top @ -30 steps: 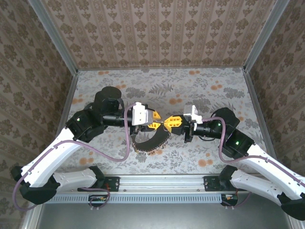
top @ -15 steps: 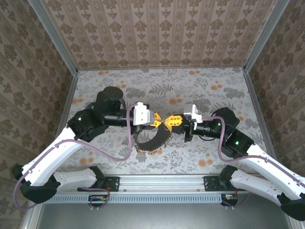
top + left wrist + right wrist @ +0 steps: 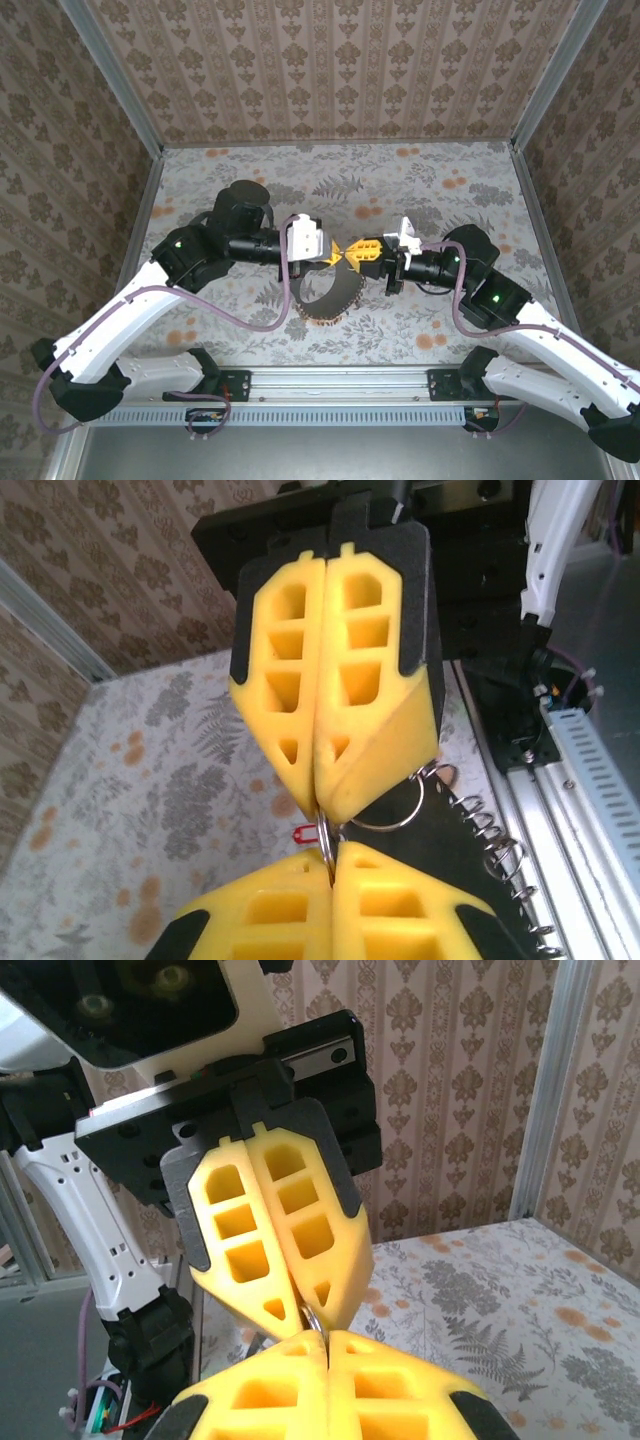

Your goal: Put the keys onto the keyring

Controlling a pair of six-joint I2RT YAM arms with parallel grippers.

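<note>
Flowery table [image 3: 450,200], dead center: left gripper [image 3: 337,252] and right gripper [image 3: 357,252] both clenched tip to tip on the keyring [image 3: 325,300], its loop sagging toward 7 o'clock, red key [image 3: 305,832] at 9 o'clock of them in left wrist view.

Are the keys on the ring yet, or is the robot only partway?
Nothing looks finished yet. In hand: the left end effector and right end effector are shut, tip to tip, pinching a small silvery ring. One red key shows beside it; the keyring shows just below them from above. To do: getting both keys onto the keyring, which I cannot confirm for either.
</note>
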